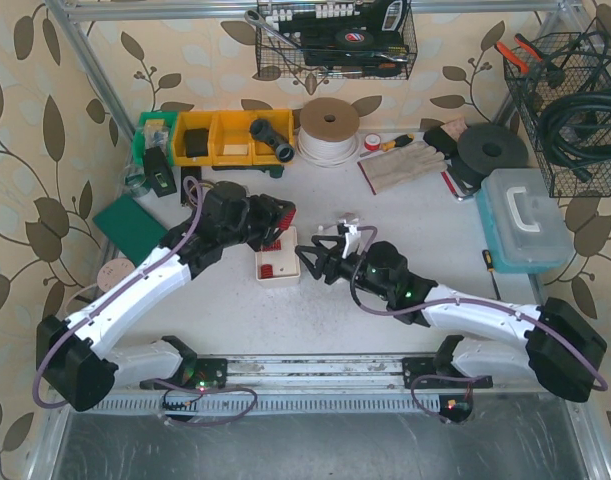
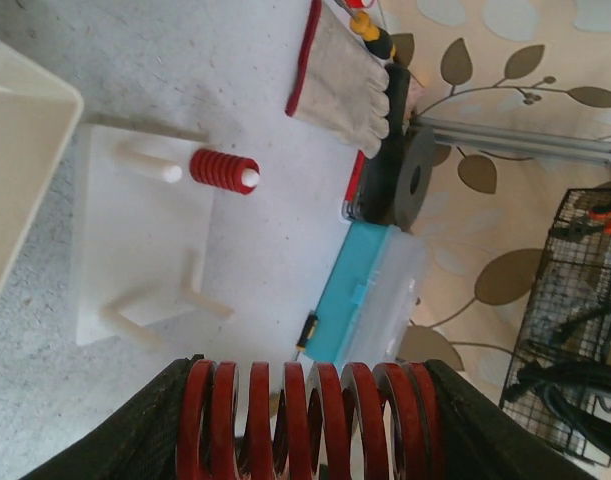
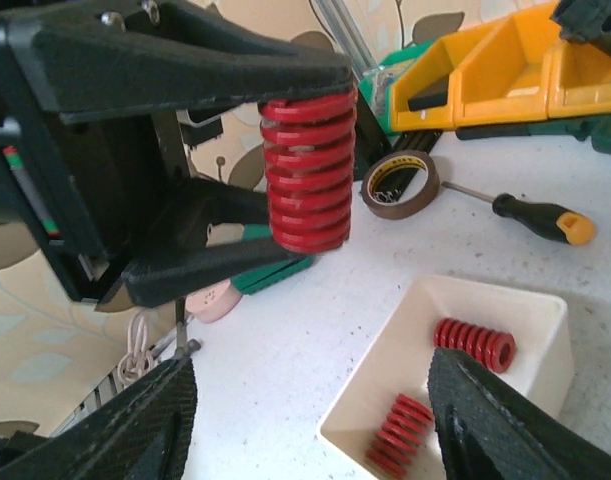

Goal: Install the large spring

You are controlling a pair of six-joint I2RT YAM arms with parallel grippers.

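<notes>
My left gripper [image 1: 272,222] is shut on the large red spring [image 2: 307,415], pressing on its two ends; the spring also shows in the right wrist view [image 3: 307,170], held above the table. The white peg fixture [image 2: 135,245] lies ahead of it, with a small red spring [image 2: 223,169] on one peg and the other pegs bare. My right gripper [image 1: 313,257] is open and empty [image 3: 315,430], hovering beside the cream tray [image 3: 545,310], which holds two more red springs [image 3: 475,345].
Yellow bins [image 1: 230,138], a cord spool [image 1: 329,130] and a tape roll [image 3: 399,184] stand at the back. A screwdriver [image 3: 535,216], gloves [image 1: 400,165], a black disc [image 1: 492,150] and a blue-lidded box [image 1: 523,218] lie to the right. A green pad [image 1: 130,222] lies left.
</notes>
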